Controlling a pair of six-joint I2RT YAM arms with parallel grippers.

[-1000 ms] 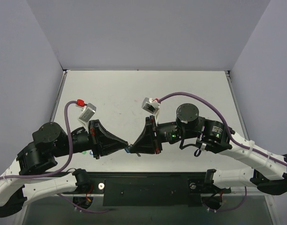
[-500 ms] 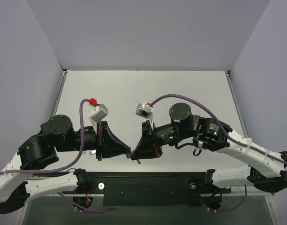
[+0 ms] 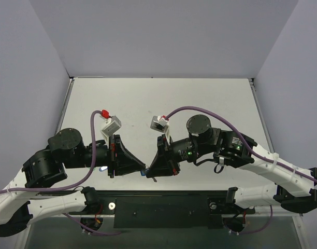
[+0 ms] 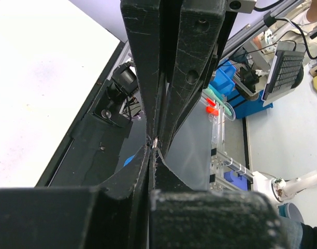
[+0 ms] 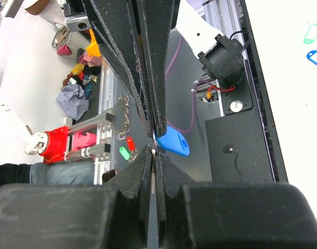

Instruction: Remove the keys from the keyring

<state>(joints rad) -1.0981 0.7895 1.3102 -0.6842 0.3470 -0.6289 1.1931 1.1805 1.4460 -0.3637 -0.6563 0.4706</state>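
The right gripper pinches the light, stiff blue key (image 5: pixel 171 142) by its plastic cap, and the left gripper clamps the thin, probably slippery keyring (image 4: pixel 156 141), both jaws fully closed.

— Where do the two hands sit?
— Left hand (image 3: pixel 142 169) and right hand (image 3: pixel 148 172) meet tip to tip above the near edge of the flat white desk (image 3: pixel 200 98), with the blue-capped silver key (image 5: pixel 171 142) at their tips.
— Anything else on the desk?
— A green-capped key (image 5: pixel 312 32) and another blue-capped key (image 5: pixel 315 57) lie side by side, left of there.

Bright even overhead light; table (image 4: pixel 34 78) blown white; left pincer (image 4: pixel 152 155) near lens perhaps slightly soft.
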